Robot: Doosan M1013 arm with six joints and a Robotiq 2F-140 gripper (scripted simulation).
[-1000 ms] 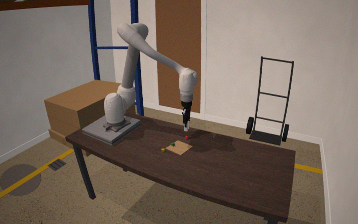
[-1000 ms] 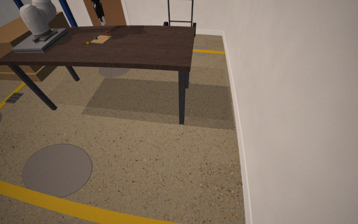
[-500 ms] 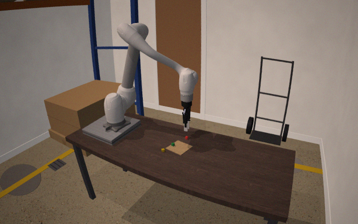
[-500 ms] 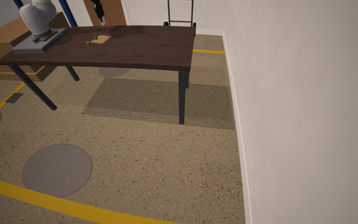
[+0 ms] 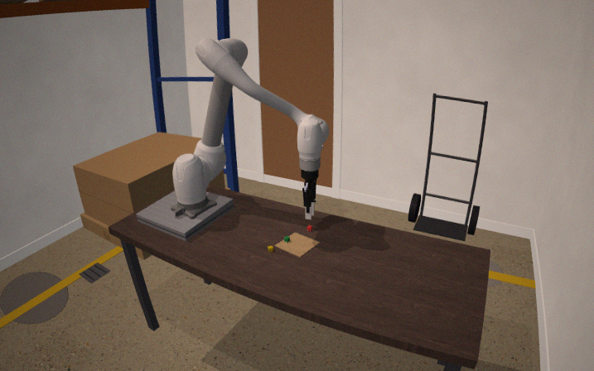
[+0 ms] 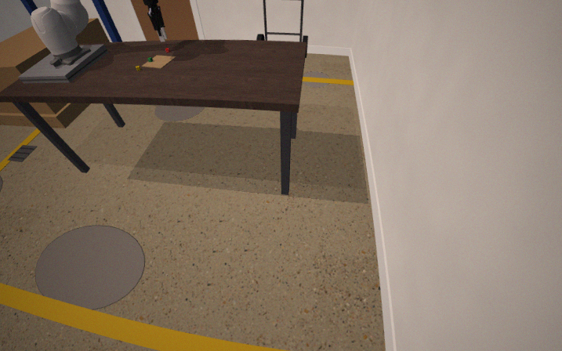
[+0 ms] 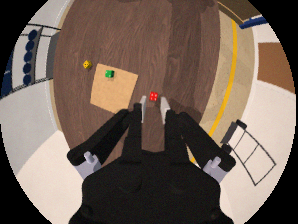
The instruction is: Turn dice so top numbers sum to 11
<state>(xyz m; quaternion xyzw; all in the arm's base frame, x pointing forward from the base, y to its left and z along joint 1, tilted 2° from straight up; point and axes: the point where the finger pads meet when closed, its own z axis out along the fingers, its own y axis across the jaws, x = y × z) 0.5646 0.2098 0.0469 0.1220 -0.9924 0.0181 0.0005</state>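
The red die [image 5: 309, 228] [image 6: 167, 50] [image 7: 153, 96] lies on the table off the mat; its top seems to show four white pips. The green die [image 5: 287, 238] [image 6: 150, 59] [image 7: 109, 74] lies on the tan mat [image 5: 300, 246] [image 6: 159, 63] [image 7: 115, 92], near one corner. The yellow die [image 5: 270, 248] [image 6: 138, 67] [image 7: 87, 64] lies on the table just off the mat. The pips on green and yellow are too small to read. My gripper [image 5: 308, 217] [image 6: 163, 39] [image 7: 153, 102] is partly open and empty, pointing down above the red die, with a narrow gap between its fingers.
The dark wooden table [image 5: 382, 295] [image 6: 230, 82] carries the arm's grey base plate [image 5: 151, 219] [image 6: 45, 74] at its left end. Cardboard boxes [image 5: 118, 175] stand beyond that end. A hand truck [image 5: 453, 157] stands by the back wall, away from the table.
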